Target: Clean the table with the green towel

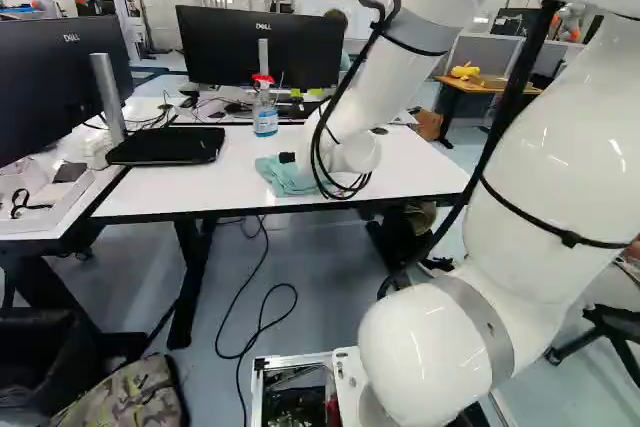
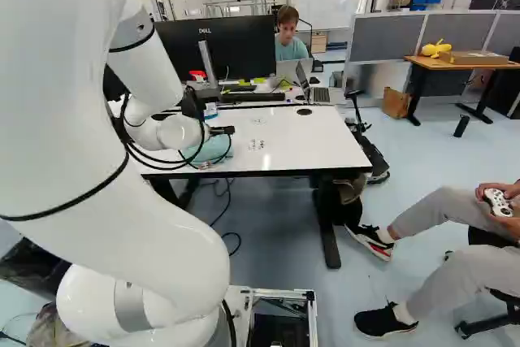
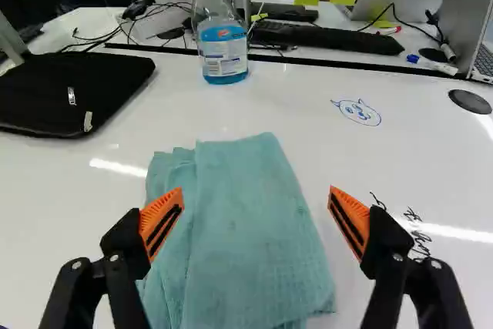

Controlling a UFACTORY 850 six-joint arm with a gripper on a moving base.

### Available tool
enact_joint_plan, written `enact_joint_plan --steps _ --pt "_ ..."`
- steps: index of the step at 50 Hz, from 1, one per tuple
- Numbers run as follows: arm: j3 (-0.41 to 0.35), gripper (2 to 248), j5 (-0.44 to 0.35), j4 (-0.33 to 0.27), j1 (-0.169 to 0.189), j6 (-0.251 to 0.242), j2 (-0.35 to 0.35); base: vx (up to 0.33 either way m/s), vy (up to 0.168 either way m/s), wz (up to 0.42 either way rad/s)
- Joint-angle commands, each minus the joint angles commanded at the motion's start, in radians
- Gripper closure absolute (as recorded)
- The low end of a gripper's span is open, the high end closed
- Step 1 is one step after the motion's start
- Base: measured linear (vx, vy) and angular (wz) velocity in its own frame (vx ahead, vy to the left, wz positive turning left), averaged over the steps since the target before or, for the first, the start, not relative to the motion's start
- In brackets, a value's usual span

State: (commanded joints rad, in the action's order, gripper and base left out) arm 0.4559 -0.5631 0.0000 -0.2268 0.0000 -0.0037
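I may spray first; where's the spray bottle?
In the left base view, the bottle stands left of the arm, on the table beyond the towel.

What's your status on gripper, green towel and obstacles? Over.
Gripper open. Green towel folded on the table, not gripped. Bottle and monitor base stand there too, likely obstructing wiping.
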Motion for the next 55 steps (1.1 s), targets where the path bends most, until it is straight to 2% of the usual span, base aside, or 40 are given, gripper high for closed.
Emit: enact_joint_plan --steps 31,49,50,54,55 --pt "0.112 3 0.209 0.0 -0.021 0.0 -0.106 0.0 0.0 0.0" --pt "0.112 4 0.211 0.0 -0.021 0.0 -0.106 0.0 0.0 0.0" --pt "0.112 39 0.211 0.0 -0.021 0.0 -0.106 0.0 0.0 0.0" --pt "0.112 39 0.211 0.0 -0.021 0.0 -0.106 0.0 0.0 0.0" --pt "0.112 77 0.211 0.0 -0.021 0.0 -0.106 0.0 0.0 0.0"
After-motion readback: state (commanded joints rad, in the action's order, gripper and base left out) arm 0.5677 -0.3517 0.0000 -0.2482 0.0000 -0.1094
